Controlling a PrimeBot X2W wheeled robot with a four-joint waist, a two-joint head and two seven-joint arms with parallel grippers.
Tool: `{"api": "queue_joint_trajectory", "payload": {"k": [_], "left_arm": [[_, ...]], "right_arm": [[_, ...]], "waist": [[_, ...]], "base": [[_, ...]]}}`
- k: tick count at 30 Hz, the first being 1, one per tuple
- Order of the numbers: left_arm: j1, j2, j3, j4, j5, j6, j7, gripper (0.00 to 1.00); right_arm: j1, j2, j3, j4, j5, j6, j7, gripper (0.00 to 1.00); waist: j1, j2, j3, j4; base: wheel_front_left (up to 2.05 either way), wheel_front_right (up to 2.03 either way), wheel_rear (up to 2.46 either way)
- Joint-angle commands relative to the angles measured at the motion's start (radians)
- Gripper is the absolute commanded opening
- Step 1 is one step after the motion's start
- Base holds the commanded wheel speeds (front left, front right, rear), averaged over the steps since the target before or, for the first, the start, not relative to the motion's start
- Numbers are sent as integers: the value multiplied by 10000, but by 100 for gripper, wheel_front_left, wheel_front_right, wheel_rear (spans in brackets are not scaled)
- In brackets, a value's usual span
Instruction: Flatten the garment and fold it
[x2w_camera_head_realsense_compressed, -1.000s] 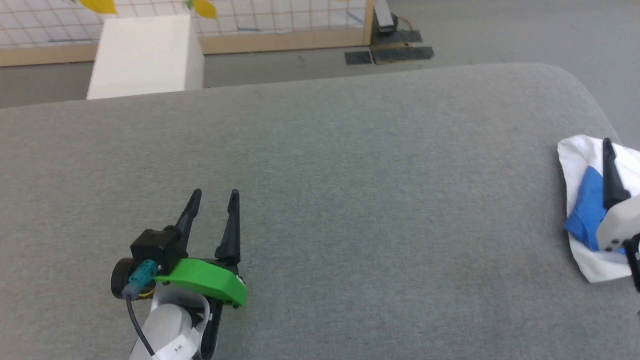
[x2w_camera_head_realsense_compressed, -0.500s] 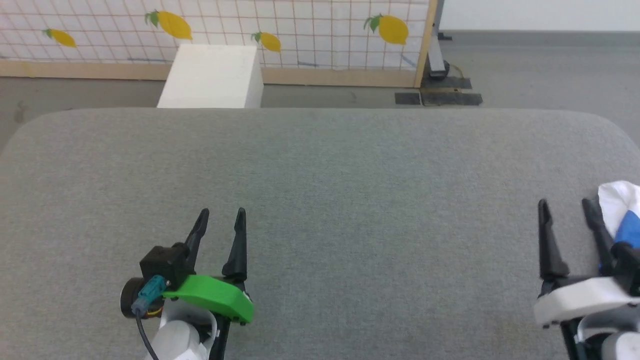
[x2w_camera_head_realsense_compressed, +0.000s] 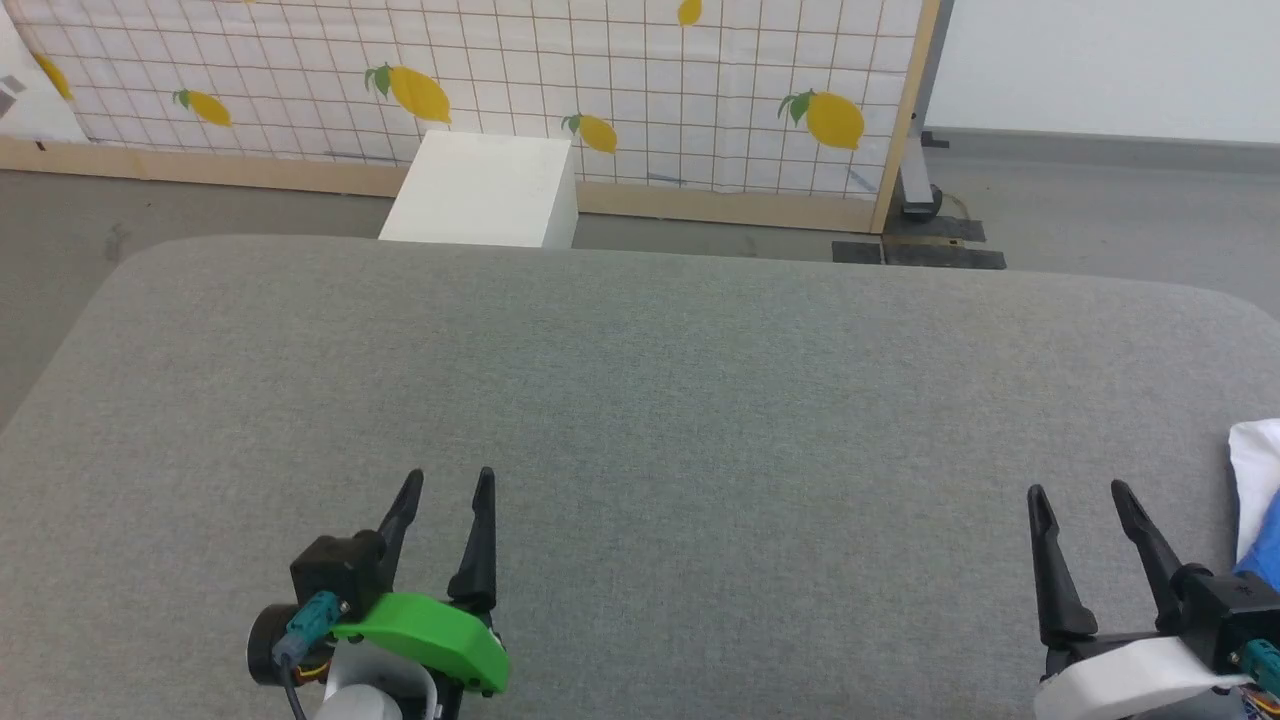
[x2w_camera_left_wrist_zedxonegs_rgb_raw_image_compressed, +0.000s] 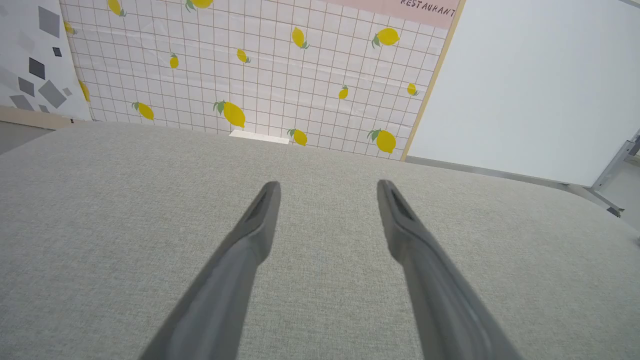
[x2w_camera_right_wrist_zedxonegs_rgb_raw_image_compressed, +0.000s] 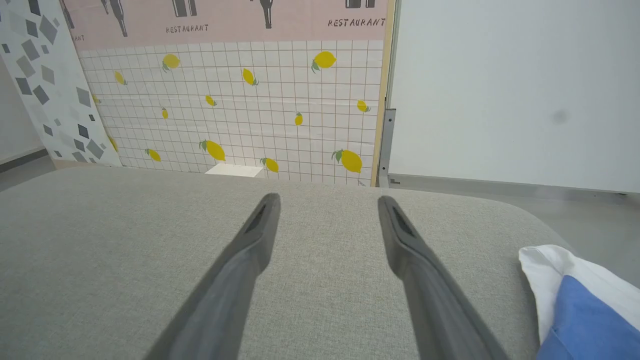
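Nearest, the left gripper (x2w_camera_head_realsense_compressed: 450, 474) at seven o'clock and the right gripper (x2w_camera_head_realsense_compressed: 1077, 488) at four o'clock both stand empty, fingers apart. The right has drawn off the garment (x2w_camera_head_realsense_compressed: 1258, 470), which now lies just beside it at three o'clock on the grey cushion (x2w_camera_head_realsense_compressed: 640, 380). It is probably already folded and set aside.

The grey fabric-covered table (x2w_camera_head_realsense_compressed: 640, 400) carries a folded white-and-blue garment (x2w_camera_head_realsense_compressed: 1258, 475) near its right edge.
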Motion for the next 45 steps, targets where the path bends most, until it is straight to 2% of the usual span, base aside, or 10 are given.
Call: {"api": "queue_joint_trajectory", "payload": {"k": [1, 13, 14, 45], "left_arm": [[136, -41, -26, 50, 0, 23, -35, 100], [178, -51, -50, 194, -57, 25, -35, 100], [88, -8, -40, 178, -19, 0, 0, 0], [220, -11, 160, -310, 385, 149, 418, 0]], "right_arm": [[159, 22, 28, -95, 46, -15, 83, 100], [292, 25, 160, -186, 169, -15, 181, 100], [180, 4, 140, -148, 100, 0, 144, 0], [-51, 4, 269, -47, -37, -2, 320, 0]], "waist": [[1, -1, -27, 48], [1, -1, 12, 121], [1, -1, 10, 123], [1, -1, 72, -7]], "base": [[0, 0, 0], [0, 0, 0], [0, 0, 0], [0, 0, 0]]}}
